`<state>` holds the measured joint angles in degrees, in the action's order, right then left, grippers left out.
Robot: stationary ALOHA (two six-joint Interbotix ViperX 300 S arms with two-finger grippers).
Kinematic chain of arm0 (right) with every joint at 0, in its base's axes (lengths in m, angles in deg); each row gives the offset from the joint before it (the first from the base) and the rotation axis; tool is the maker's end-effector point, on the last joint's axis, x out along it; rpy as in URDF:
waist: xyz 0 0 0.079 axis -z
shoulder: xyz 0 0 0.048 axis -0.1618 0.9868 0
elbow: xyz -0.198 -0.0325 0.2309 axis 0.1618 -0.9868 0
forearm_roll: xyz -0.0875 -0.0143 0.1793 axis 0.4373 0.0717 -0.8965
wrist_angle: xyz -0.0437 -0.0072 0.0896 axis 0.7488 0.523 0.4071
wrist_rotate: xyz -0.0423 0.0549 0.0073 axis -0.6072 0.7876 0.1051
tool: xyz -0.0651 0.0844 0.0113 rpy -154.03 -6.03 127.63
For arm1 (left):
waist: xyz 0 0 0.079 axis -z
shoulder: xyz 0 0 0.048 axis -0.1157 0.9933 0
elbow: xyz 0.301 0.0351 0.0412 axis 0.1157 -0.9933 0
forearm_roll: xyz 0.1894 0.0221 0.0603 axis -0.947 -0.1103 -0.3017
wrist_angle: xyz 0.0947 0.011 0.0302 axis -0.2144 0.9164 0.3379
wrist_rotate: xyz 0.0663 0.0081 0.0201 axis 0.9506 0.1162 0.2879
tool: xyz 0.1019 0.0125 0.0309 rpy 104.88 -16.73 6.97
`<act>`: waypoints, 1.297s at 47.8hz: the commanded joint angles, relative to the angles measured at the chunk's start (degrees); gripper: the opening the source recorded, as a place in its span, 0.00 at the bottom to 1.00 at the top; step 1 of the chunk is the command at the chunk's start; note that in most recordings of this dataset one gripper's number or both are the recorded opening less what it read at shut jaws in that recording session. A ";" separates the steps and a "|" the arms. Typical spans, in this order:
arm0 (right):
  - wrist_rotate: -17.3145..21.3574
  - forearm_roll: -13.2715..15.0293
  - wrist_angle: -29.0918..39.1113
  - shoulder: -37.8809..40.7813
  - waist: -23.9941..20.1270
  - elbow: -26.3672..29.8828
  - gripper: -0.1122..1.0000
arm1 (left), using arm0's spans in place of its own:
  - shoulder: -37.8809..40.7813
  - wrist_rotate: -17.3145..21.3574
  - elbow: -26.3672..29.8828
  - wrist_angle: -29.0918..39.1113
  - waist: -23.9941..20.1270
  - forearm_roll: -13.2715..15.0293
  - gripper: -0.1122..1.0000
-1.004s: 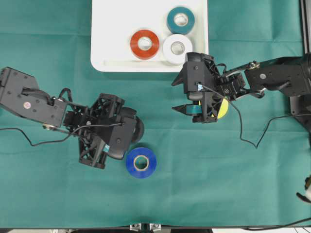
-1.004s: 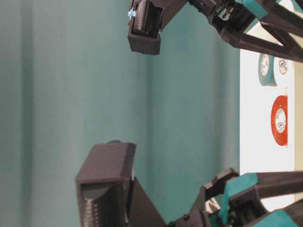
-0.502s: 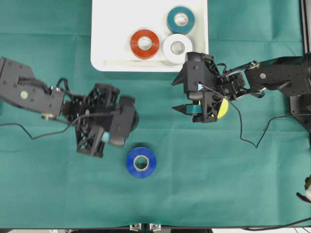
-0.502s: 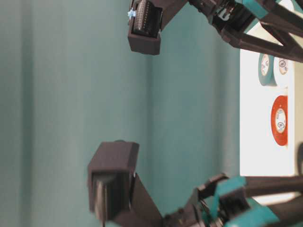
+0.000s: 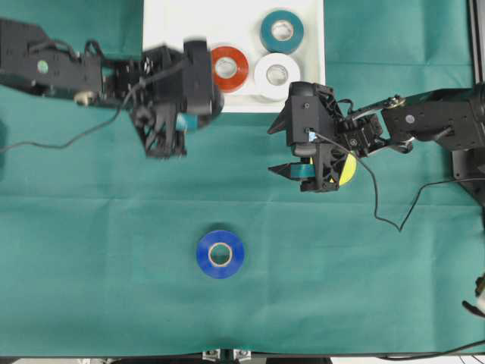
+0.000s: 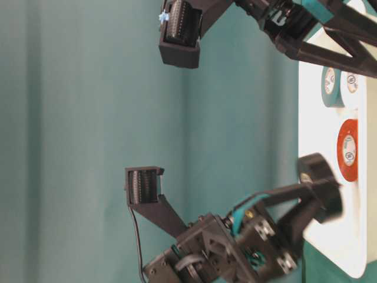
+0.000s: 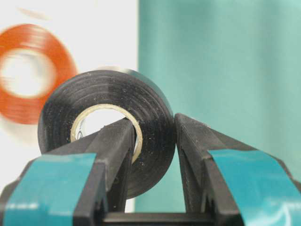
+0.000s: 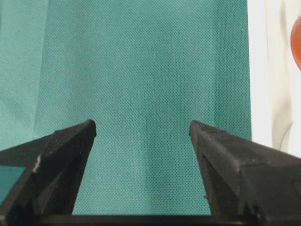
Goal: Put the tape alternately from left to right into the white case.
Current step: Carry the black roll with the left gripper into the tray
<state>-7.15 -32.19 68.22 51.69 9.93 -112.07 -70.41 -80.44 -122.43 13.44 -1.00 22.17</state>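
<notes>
Left gripper (image 7: 153, 155) clamped through the black tape ring's (image 7: 106, 127) core and wall, carrying it at the shallow white plastic case's (image 5: 170, 45) front edge beside the red roll (image 5: 227, 68). Right gripper (image 8: 141, 141) spread wide, empty, parked clear.

Left arm (image 5: 114, 76) with black roll (image 7: 117, 117), now up at white case (image 5: 163, 45).
</notes>
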 commanded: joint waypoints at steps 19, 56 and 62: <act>0.09 -0.09 -0.35 -0.70 -0.35 0.88 0.86 | 3.78 0.18 5.54 -7.56 -9.23 -0.18 0.07; 0.00 -0.09 -0.35 -0.62 -0.35 0.62 0.86 | 11.95 12.83 12.39 -10.72 -14.41 -0.09 0.07; 0.00 -0.09 -0.35 -0.62 -0.35 0.62 0.86 | 12.83 13.27 12.22 -11.25 -15.38 -0.09 0.07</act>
<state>-7.15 -32.19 68.22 51.69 9.75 -111.98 -56.88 -67.26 -111.62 3.07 -15.42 22.17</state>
